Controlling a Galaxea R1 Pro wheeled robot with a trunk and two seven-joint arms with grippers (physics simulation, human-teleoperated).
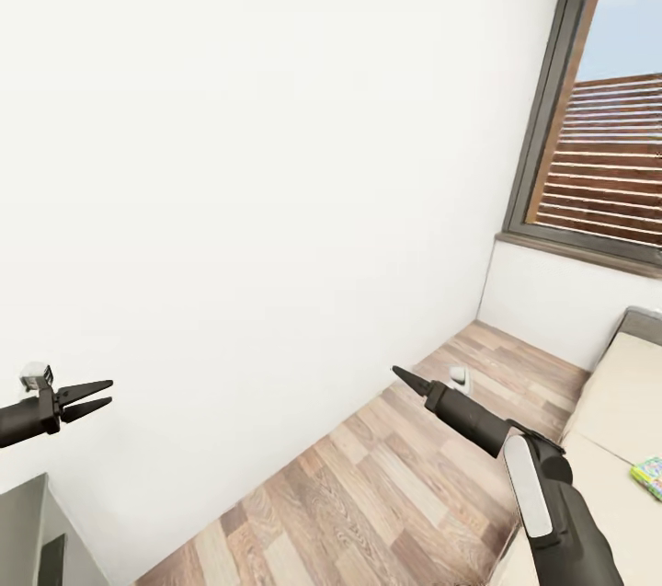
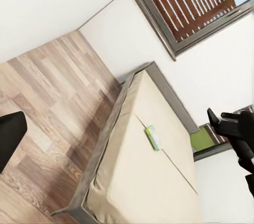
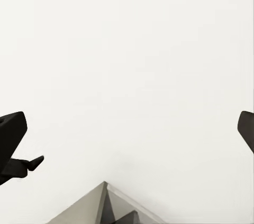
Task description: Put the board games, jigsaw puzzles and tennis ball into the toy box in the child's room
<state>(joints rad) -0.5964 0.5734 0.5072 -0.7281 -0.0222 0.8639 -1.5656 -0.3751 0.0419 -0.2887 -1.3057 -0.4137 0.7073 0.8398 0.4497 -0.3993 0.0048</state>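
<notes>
A white wall (image 1: pixel 257 154) takes up most of the head view. To the right is a tall grey-framed window (image 1: pixel 598 98) with brown slats outside, and below it a wood-plank floor (image 1: pixel 386 485) runs toward the far corner.

The bed (image 1: pixel 611 393), with a plain beige mattress, lies along the right edge beneath the window. One board game (image 1: pixel 649 474), a small flat box with a green and yellow cover, rests on the mattress near the edge of the picture. The left wrist view also shows it (image 2: pixel 153 138), lying near the middle of the mattress, well apart from both arms.

The robot appears to be on its way to the bed. To do this step well, it likely needs to turn right and roll closer until the box sits squarely ahead and within reach.

The right arm (image 1: pixel 542 485) stretches forward and up over the floor, its tool (image 1: pixel 405 375) pointing at the white wall; whether it is wide or narrow cannot be told here. The left arm is held level at the left edge, its tool (image 1: pixel 90 398) wide open and carrying nothing.

A small white object (image 1: pixel 458 374) sits on the right gripper.
</notes>
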